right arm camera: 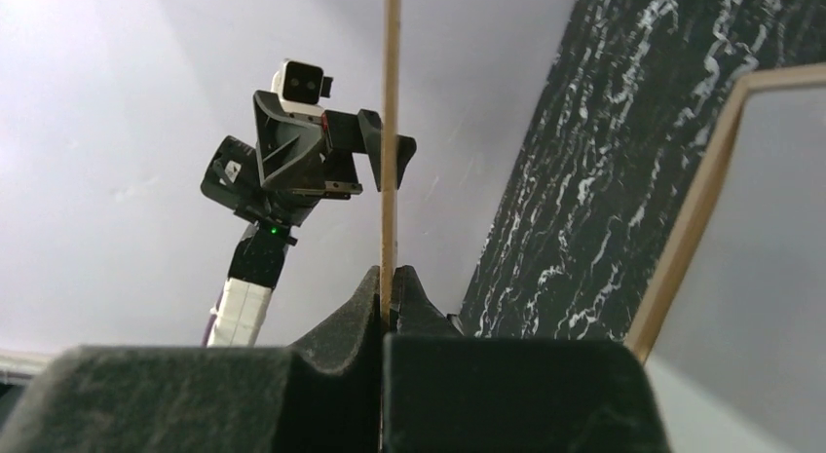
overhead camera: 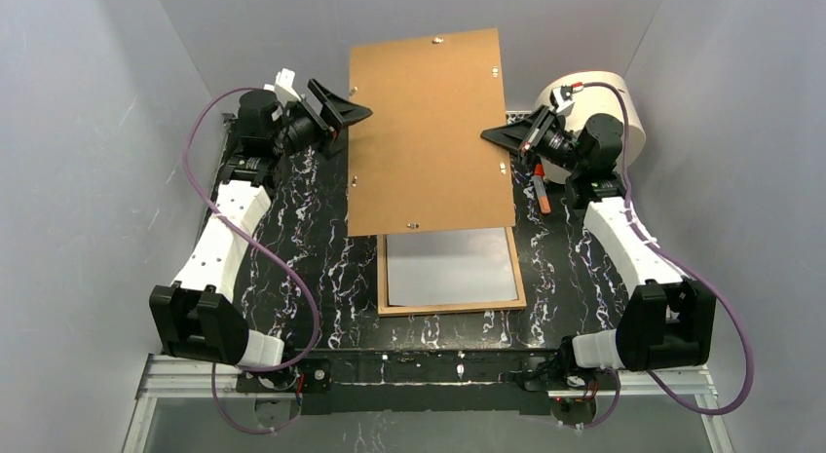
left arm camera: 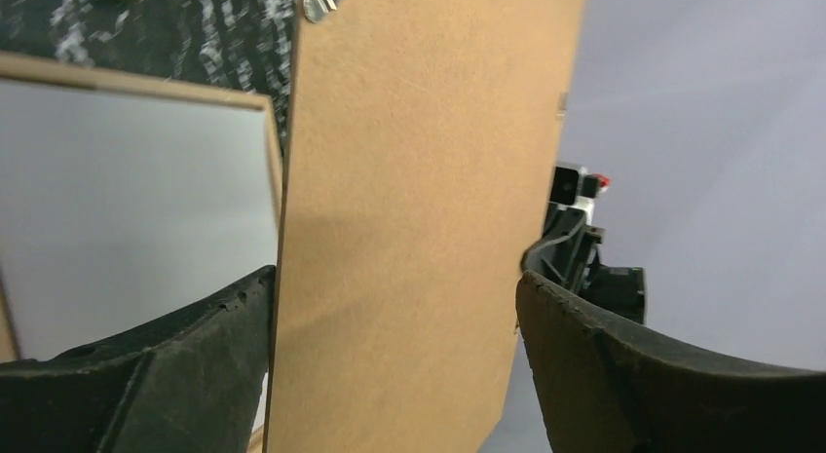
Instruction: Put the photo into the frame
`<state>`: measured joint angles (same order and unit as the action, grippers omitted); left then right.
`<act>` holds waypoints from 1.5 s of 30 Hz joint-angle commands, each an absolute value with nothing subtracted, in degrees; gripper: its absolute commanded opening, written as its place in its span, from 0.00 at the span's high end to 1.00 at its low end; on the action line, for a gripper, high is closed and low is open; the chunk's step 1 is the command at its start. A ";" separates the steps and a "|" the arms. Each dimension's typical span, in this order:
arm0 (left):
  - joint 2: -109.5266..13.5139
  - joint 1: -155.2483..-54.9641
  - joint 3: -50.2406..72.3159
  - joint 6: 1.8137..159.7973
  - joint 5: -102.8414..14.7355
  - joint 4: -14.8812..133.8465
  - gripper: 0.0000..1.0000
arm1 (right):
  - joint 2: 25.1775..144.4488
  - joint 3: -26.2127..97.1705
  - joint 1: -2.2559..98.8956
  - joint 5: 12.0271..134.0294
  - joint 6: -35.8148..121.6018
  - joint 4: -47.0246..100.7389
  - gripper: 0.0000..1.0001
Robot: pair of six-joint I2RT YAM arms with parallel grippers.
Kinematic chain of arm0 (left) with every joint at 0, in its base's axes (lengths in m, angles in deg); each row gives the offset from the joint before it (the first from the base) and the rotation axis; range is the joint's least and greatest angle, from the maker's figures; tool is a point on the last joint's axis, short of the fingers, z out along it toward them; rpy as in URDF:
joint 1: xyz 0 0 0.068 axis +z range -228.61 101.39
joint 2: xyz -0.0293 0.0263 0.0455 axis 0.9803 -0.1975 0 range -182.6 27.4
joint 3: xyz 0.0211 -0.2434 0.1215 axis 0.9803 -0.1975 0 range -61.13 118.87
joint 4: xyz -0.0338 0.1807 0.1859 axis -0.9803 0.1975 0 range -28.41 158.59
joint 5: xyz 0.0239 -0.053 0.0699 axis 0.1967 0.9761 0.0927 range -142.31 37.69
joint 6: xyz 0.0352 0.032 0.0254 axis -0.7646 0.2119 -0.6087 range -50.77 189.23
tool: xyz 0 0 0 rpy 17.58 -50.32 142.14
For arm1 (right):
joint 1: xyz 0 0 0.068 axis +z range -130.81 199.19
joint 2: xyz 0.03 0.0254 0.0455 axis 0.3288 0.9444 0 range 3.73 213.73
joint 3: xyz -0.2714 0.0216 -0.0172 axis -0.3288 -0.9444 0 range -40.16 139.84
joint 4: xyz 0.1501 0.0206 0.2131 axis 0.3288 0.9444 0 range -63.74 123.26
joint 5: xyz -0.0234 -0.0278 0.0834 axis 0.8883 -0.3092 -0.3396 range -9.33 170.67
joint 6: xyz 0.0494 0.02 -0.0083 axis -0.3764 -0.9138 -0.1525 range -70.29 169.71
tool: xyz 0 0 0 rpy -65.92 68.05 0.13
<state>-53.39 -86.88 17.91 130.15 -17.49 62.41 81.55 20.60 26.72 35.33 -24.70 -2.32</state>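
A brown cardboard backing board [overhead camera: 429, 132] hangs tilted above the far half of the table. My right gripper [overhead camera: 492, 136] is shut on its right edge; in the right wrist view the thin board [right arm camera: 391, 132] runs up from between the closed fingertips of the gripper [right arm camera: 390, 283]. My left gripper [overhead camera: 356, 112] is open around the board's left edge, and the board [left arm camera: 419, 180] stands between the spread fingers of that gripper [left arm camera: 394, 287]. The frame [overhead camera: 519, 278] lies flat on the table below. A pale sheet fills it; I cannot tell whether that is the photo's back or glass.
A large white roll [overhead camera: 609, 107] stands at the back right behind the right arm. A red-orange marker [overhead camera: 539, 192] lies beside it on the black marbled table [overhead camera: 302, 229]. Grey walls close in on both sides and behind.
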 commanded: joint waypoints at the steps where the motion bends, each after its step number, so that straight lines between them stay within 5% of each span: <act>1: -50.28 -86.02 15.47 120.10 -19.90 72.14 0.10 | 77.96 19.40 26.38 40.89 -13.39 10.07 0.99; 10: -54.01 -85.29 8.30 113.95 -24.21 77.12 0.07 | 76.11 13.05 26.66 43.02 -6.34 15.54 0.99; 29: -68.98 -89.29 -4.47 111.08 -26.03 69.64 0.28 | 76.11 5.88 27.15 40.35 5.79 18.38 0.99; 45: -73.27 -93.71 -6.82 110.81 -31.87 68.72 0.62 | 82.85 7.99 27.10 39.43 5.33 24.39 0.99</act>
<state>-72.83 -93.37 -5.43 111.62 -30.12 68.11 81.60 5.32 26.81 41.88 5.07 23.43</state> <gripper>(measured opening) 0.408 0.044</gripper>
